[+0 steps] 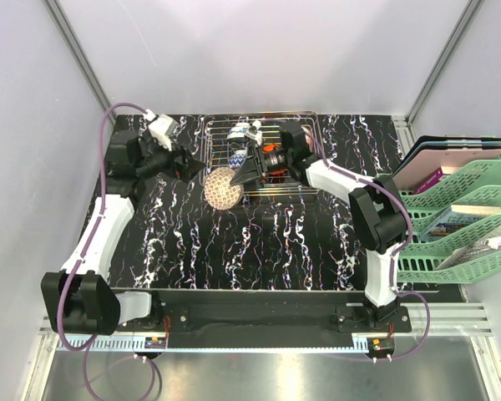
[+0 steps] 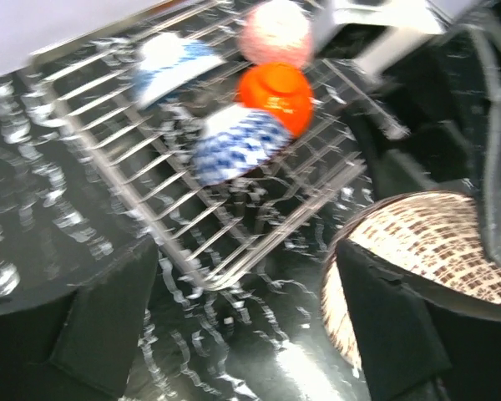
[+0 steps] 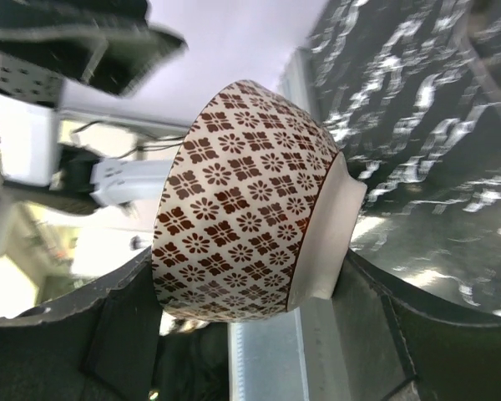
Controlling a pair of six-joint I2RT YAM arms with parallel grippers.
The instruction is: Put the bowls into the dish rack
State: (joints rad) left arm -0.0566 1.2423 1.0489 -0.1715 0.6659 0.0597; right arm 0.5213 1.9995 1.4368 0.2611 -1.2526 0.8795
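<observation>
- Bowl (image 1: 221, 189): brown-patterned, tipped on its side, pinched by the right gripper (image 1: 239, 177).
- Position: at the near-left corner of the rack (image 1: 294, 190); from the left wrist view, probably over the table, not yet inside.
- Rack lies beyond and right of the bowl; an orange bowl (image 2: 275, 93) and others occupy its middle.
- Left gripper (image 1: 195, 165): jaws spread, empty, just beside the bowl.
- Judgement: the right arm carries it inward.

The silvery wire dish rack (image 2: 108, 142) holds a pink bowl (image 2: 275, 32), an orange bowl (image 2: 275, 96), a blue-patterned bowl (image 2: 238, 144) and a blue-and-white bowl (image 2: 171, 63). A brown-patterned bowl (image 1: 223, 187) is tipped sideways at the rack's near-left corner.
</observation>
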